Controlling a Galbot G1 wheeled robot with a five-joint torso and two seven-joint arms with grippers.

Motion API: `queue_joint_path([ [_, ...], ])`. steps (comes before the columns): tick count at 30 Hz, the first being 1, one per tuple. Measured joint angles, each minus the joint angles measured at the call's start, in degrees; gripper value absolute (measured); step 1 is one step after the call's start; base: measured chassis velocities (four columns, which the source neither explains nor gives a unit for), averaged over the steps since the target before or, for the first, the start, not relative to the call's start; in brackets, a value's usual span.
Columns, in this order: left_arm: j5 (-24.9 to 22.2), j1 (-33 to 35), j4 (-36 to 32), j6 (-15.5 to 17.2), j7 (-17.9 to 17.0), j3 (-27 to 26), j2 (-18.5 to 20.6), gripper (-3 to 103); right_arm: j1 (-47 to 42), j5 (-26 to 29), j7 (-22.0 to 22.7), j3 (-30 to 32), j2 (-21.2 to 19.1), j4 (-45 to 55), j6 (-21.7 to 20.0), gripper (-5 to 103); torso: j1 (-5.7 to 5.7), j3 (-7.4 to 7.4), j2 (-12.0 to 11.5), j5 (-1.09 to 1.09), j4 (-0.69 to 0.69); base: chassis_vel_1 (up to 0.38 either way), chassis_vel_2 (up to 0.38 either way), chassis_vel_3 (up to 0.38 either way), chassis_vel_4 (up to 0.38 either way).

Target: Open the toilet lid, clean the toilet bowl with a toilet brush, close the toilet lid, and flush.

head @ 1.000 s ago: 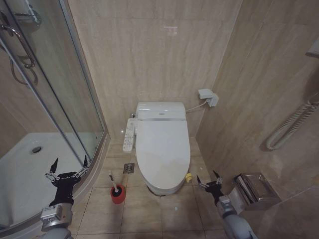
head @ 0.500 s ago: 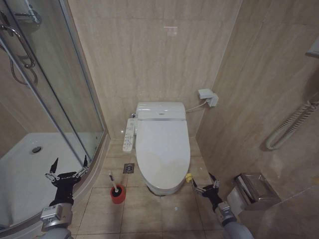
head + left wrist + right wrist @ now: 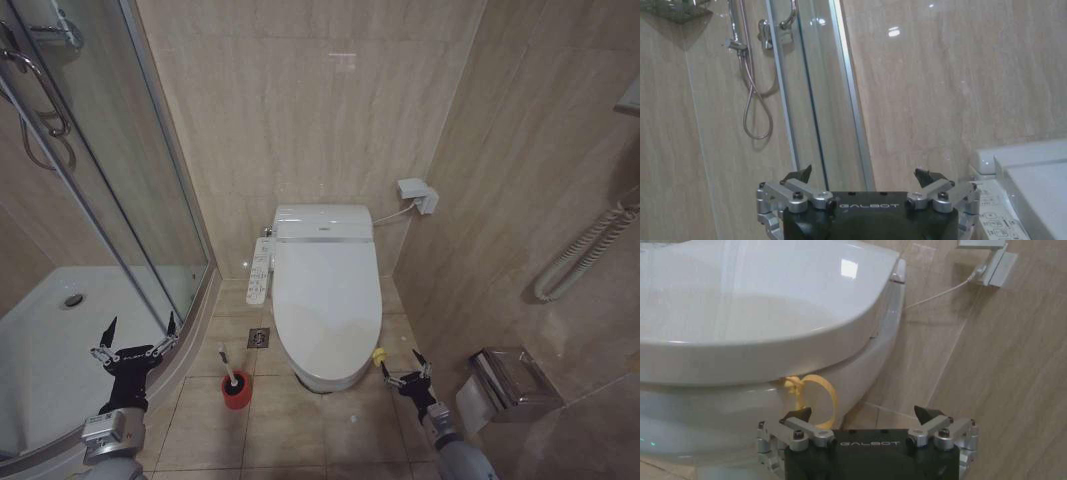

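Toilet lid [image 3: 326, 300] (down) over toilet bowl [image 3: 720, 410]

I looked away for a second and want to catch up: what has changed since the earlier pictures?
The right gripper has moved toward the yellow tie by the closed toilet lid, fingers open, holding nothing. The left gripper has stayed open near the shower door, and the toilet brush still stands in its red holder.

Closed toilet, both grippers held low

The toilet lid [image 3: 326, 290] is shut; the right gripper [image 3: 402, 372] is spread open at its 4 o'clock, the left gripper [image 3: 136, 337] open at 8 o'clock.
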Motion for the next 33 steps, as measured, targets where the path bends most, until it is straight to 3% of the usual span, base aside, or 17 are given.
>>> queue_joint_path([
  [25, 0.0, 0.0, 0.0, 0.0, 0.0, 0.0, 0.0, 100, 6.6, 0.1, -0.1, 1.4, 4.4, -8.2, 0.9, 100, 0.00, 0.00, 0.0, 0.00, 0.01, 0.000, 0.000, 0.000, 0.000],
  [26, 0.0, 0.0, 0.0, 0.0, 0.0, 0.0, 0.0, 100, 6.5, 0.0, -0.1, 1.2, 4.6, -8.5, 1.1, 90, 0.00, 0.00, 0.0, -0.01, 0.00, 0.000, 0.000, 0.000, 0.000],
  [33, 0.0, 0.0, 0.0, 0.0, 0.0, 0.0, 0.0, 100, 6.3, -0.6, -0.2, 1.0, 6.2, -9.2, 2.0, 90, 0.00, 0.00, 0.0, 0.00, 0.01, 0.000, 0.000, 0.000, 0.000],
])
